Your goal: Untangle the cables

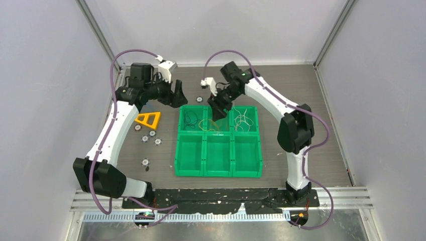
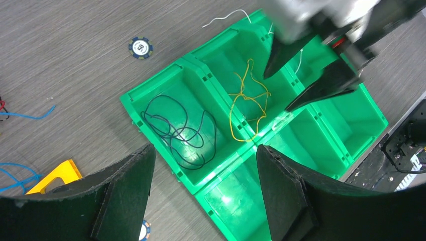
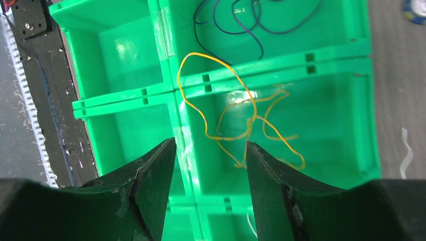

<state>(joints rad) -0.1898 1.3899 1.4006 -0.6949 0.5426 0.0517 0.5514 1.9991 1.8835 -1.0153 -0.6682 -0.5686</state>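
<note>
A green six-compartment bin (image 1: 218,134) holds a black cable (image 1: 191,120) in its back-left compartment, a yellow cable (image 1: 207,125) in the back-middle one and a white cable (image 1: 243,120) in the back-right one. My right gripper (image 1: 219,111) hovers open and empty over the yellow cable (image 3: 251,118), one loop of which reaches over the divider toward the black cable (image 3: 241,25). My left gripper (image 1: 178,95) is open and empty above the bin's back-left corner, looking down on the black cable (image 2: 178,130) and the yellow cable (image 2: 248,103). Blue cables (image 2: 25,115) lie on the table.
A yellow triangular piece (image 1: 148,119) and several small round discs (image 1: 150,135) lie left of the bin. A blue-rimmed chip (image 2: 140,47) and a loose white wire (image 2: 226,17) lie on the table behind the bin. The three front compartments (image 1: 218,155) hold nothing.
</note>
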